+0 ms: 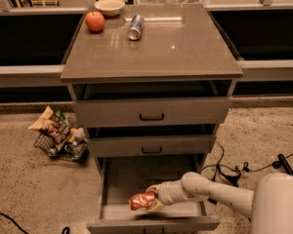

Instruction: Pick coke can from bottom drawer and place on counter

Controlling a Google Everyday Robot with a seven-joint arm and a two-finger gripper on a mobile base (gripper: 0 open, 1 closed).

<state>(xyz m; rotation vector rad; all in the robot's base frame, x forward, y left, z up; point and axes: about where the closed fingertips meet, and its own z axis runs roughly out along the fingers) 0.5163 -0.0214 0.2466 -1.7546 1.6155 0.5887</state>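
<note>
Camera view: a three-drawer cabinet is seen from the front and above. Only the bottom drawer (127, 177) is pulled out.

The arm (210, 191) is reached in from the lower right, over the right half of the bottom drawer. The gripper (151, 200) is located over the front part of the drawer interior, pointing left. Its fingers are clamped on the right end of the coke can (140, 201), one finger above and one below. The coke can is held on its side, roughly level, inside the outline of the bottom drawer near the front wall. It is not touching the drawer floor.

On the counter (185, 48), three items are noted at the rear left: an apple (94, 21), a bowl (110, 6) just behind it, and a silver can (135, 27) lying on its side to the right of the apple.

On the floor left of the cabinet, a wire basket (58, 143) with snack packets is noted. Cables (234, 169) are seen on the floor to the right.
</note>
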